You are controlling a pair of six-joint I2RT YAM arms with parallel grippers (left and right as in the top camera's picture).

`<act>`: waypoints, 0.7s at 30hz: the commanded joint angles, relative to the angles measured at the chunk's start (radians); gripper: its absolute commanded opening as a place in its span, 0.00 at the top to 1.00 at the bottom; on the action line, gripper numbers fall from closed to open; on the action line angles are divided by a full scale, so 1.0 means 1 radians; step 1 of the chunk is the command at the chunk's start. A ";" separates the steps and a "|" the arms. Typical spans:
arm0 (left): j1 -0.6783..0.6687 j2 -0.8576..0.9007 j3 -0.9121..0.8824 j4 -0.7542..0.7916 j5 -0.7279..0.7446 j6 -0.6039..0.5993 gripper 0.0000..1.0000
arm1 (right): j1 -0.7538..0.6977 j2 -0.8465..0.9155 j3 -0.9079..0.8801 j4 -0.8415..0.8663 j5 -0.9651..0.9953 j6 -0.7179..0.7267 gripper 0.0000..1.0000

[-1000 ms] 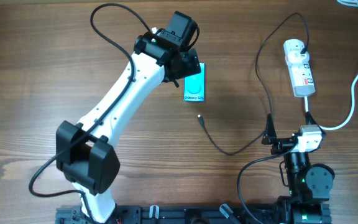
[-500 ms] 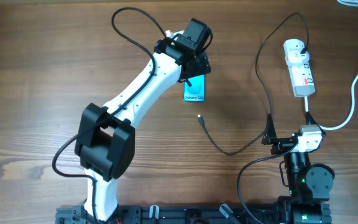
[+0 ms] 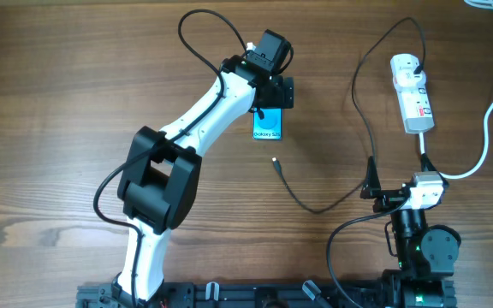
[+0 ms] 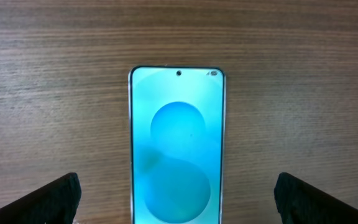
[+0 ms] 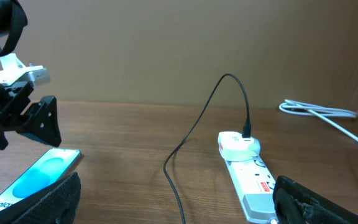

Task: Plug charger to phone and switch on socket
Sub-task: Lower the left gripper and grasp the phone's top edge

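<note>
**Phone under the open left gripper, charger tip lying free**

Phone (image 4: 177, 149) lay flat on the wooden table (image 3: 58, 85), directly beneath the left gripper (image 4: 179, 200). Seen from that wrist, it ran straight ahead between the two fingertips (image 4: 59, 198), its camera hole at the far end. The jaws were spread wide, each fingertip well clear of the phone's long edges, and they had hold of nothing. The gripper hung a short way above the screen.

From above, the charger (image 3: 315, 209) had its connector tip (image 3: 275, 161) on the table near the phone's text end, on the side away from the left gripper, not touching the phone. From there the black cable curved past the right gripper (image 5: 179, 208) and on to the socket (image 3: 412, 94).

The right gripper was well above the table, back near its base. Its jaws were also spread wide, and it gripped nothing. In its own view the socket lay ahead and slightly to the right, with the cable entering a white plug (image 5: 238, 144) seated at the far end. The phone sat ahead to its left, and the socket's white lead (image 3: 486, 128) ran off to its right.
</note>
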State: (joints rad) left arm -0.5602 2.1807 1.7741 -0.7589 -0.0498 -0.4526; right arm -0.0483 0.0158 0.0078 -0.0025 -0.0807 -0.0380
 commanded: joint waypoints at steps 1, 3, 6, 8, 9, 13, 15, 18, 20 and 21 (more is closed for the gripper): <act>-0.003 0.048 0.010 0.023 0.015 0.020 0.00 | 0.006 -0.005 -0.001 0.002 0.006 0.015 0.00; -0.003 0.049 0.010 0.043 0.002 0.020 0.00 | 0.006 -0.005 -0.001 0.002 0.006 0.014 0.00; -0.003 0.061 0.010 0.056 -0.003 0.028 0.00 | 0.006 -0.005 -0.001 0.002 0.006 0.014 0.00; -0.003 0.085 0.010 0.044 -0.003 0.032 0.00 | 0.006 -0.005 -0.001 0.002 0.006 0.014 0.01; -0.005 0.095 0.010 0.037 -0.003 0.035 0.00 | 0.006 -0.005 -0.001 0.002 0.006 0.015 0.00; -0.005 0.105 0.010 0.041 0.012 0.034 0.00 | 0.006 -0.005 -0.001 0.002 0.006 0.015 0.00; -0.005 0.105 0.010 0.037 0.012 0.026 0.00 | 0.006 -0.005 -0.001 0.002 0.006 0.014 0.00; -0.008 0.107 0.010 0.027 0.012 -0.006 0.00 | 0.006 -0.005 -0.001 0.002 0.006 0.014 0.00; -0.016 0.107 0.010 0.030 0.007 -0.016 0.00 | 0.006 -0.005 -0.001 0.002 0.006 0.015 0.00; -0.021 0.107 0.010 0.034 -0.001 -0.016 0.00 | 0.006 -0.005 -0.001 0.002 0.006 0.014 0.00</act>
State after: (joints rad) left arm -0.5648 2.2791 1.7741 -0.7288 -0.0467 -0.4511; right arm -0.0483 0.0158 0.0078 -0.0025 -0.0811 -0.0380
